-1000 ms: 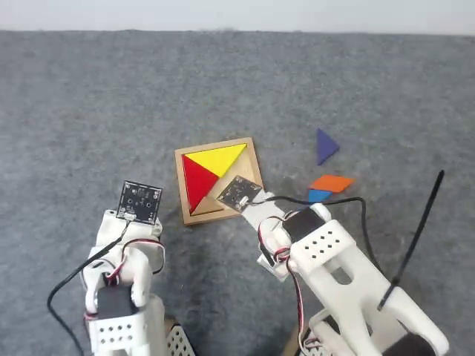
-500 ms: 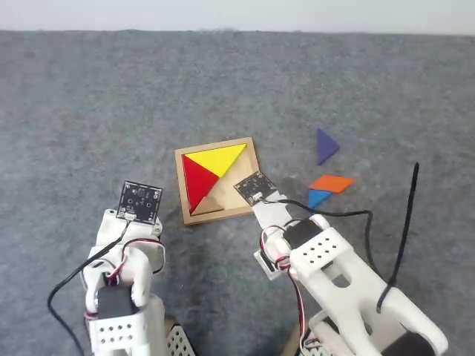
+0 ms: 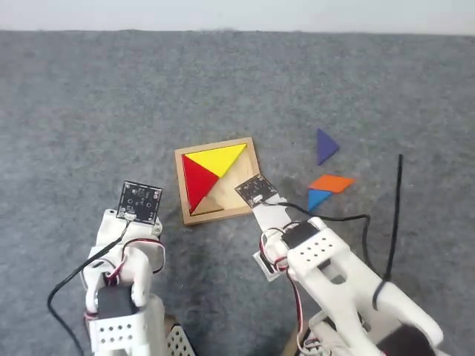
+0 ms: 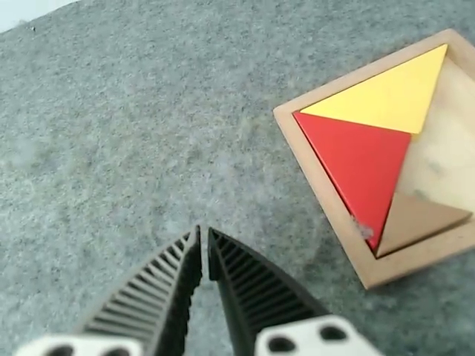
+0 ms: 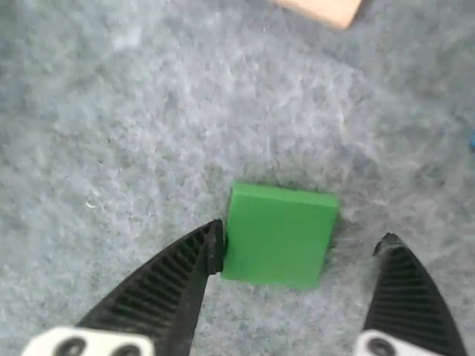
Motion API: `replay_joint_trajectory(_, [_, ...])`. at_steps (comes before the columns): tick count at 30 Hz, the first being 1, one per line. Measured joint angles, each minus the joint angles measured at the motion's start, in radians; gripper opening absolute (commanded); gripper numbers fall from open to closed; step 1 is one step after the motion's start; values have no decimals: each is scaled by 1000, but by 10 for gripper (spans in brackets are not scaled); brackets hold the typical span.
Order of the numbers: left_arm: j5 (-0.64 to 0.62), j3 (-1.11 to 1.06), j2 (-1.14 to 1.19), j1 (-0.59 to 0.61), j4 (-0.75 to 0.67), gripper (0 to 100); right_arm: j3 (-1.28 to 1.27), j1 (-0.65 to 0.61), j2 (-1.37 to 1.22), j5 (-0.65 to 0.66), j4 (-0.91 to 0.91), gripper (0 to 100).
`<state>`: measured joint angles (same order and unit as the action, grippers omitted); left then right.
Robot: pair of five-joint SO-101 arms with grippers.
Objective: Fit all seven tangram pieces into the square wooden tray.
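Evidently, we found the right fingers (image 5: 178, 282) released, straddling the green square (image 5: 278, 233) on the desk near the tray (image 3: 189, 216), presumably for grasping; the left fingers (image 4: 167, 285) were clenched, empty.

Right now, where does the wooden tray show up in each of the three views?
High view: wooden tray near the picture's middle.
Left wrist view: tray beyond the shut left pincer, off to one side.
Right wrist view: likely its tan corner at the frame edge, beyond the green square.
Shared landmark: red triangle inside the tray, in high and left wrist views.
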<state>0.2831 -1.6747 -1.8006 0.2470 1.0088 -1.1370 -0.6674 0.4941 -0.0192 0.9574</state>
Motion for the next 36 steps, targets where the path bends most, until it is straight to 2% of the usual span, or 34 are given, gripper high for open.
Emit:
replay_joint_trajectory(5, [0,0,0,0,0,14,61,-2,-118,0,8,225])
replay_joint_trajectory(11, [0,0,0,0,0,14,141,3,-215,-17,26,220])
replay_joint_trajectory(21, [0,0,0,0,0,14,149,5,-224,-20,26,218])
replay_joint_trajectory(26, [0,0,0,0,0,14,149,5,-224,-20,26,139])
replay_joint_trajectory(36, [0,0,0,0,0,14,153,6,-224,-20,26,121])
